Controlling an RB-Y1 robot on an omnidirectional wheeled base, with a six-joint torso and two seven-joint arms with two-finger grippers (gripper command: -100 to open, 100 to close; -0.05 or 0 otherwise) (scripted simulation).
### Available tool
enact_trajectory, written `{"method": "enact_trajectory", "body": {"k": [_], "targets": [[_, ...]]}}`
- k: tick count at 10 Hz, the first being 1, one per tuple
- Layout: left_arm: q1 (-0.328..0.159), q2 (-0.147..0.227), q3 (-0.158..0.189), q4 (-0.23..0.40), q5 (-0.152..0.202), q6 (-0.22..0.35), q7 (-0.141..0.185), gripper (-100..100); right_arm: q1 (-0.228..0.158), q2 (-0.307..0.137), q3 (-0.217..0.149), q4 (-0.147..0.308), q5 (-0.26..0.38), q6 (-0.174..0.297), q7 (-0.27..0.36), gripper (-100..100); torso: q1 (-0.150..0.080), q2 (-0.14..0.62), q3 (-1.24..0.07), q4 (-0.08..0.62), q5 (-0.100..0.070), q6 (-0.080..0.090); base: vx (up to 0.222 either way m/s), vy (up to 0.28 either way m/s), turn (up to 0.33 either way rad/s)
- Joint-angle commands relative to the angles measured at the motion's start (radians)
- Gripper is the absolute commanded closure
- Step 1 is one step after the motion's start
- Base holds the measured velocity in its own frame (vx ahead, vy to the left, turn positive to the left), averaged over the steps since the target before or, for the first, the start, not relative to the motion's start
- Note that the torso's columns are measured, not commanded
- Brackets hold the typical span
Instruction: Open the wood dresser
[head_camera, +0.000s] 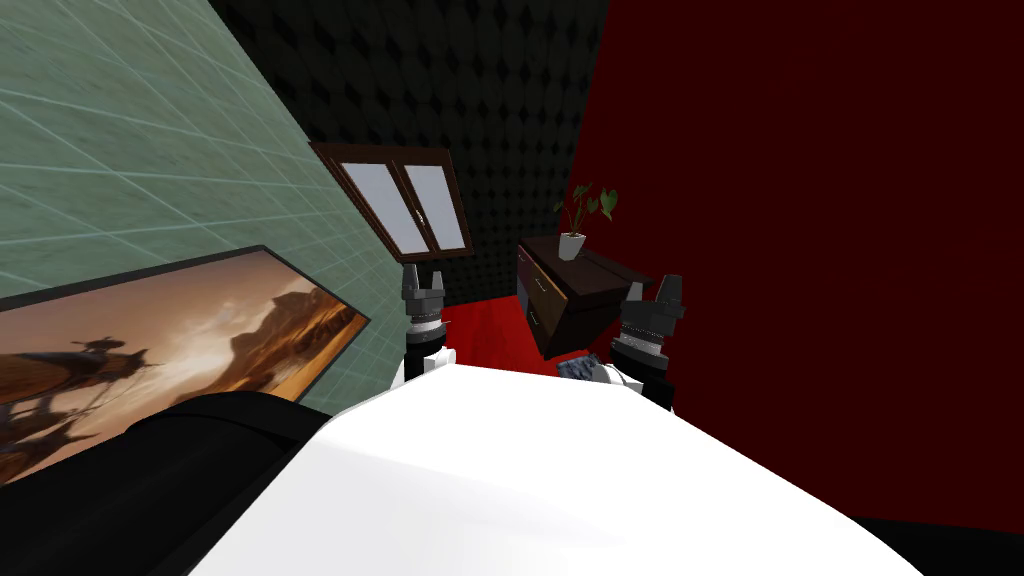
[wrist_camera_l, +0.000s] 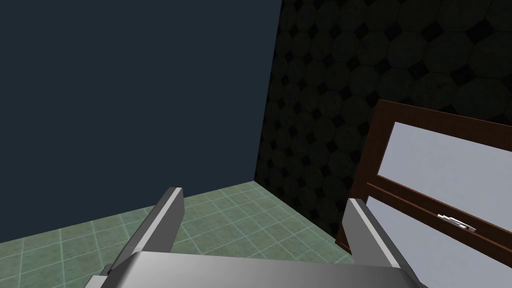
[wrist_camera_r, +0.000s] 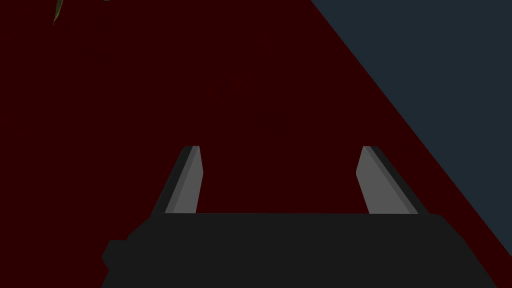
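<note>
dresser dark brown, one drawer front tan, beside right gripper | plant pot white, leaves green | floor between grippers bright red | plain wall beyond right gripper dark red | tiled wall beside left gripper pale green, lighter grid | far wall black, octagon pattern | window frame dark brown, panes pale grey

Right gripper: two grey fingers spread wide; dark red flat surface between and behind them; blue-grey area at one frame corner; green leaf tip at another
</note>
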Motion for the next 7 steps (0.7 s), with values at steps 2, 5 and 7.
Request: {"method": "enact_trajectory", "body": {"k": [2,5,7], "targets": [[0.0,0.0,0.0,0.0,0.0,0.0,0.0,0,0.0,0.0,0.0,0.0,0.0,0.0,0.0,0,0.0,0.104,-0.209,0.105,0.0,0.0,0.0,0.0,0.0],[0.0,0.0,0.0,0.0,0.0,0.0,0.0,0,0.0,0.0,0.0,0.0,0.0,0.0,0.0,0,0.0,0.322,-0.644,0.322,0.0,0.0,0.0,0.0,0.0],[0.0,0.0,0.0,0.0,0.0,0.0,0.0,0,0.0,0.0,0.0,0.0,0.0,0.0,0.0,0,0.0,0.47,-0.939,0.47,0.0,0.0,0.0,0.0,0.0]]}}
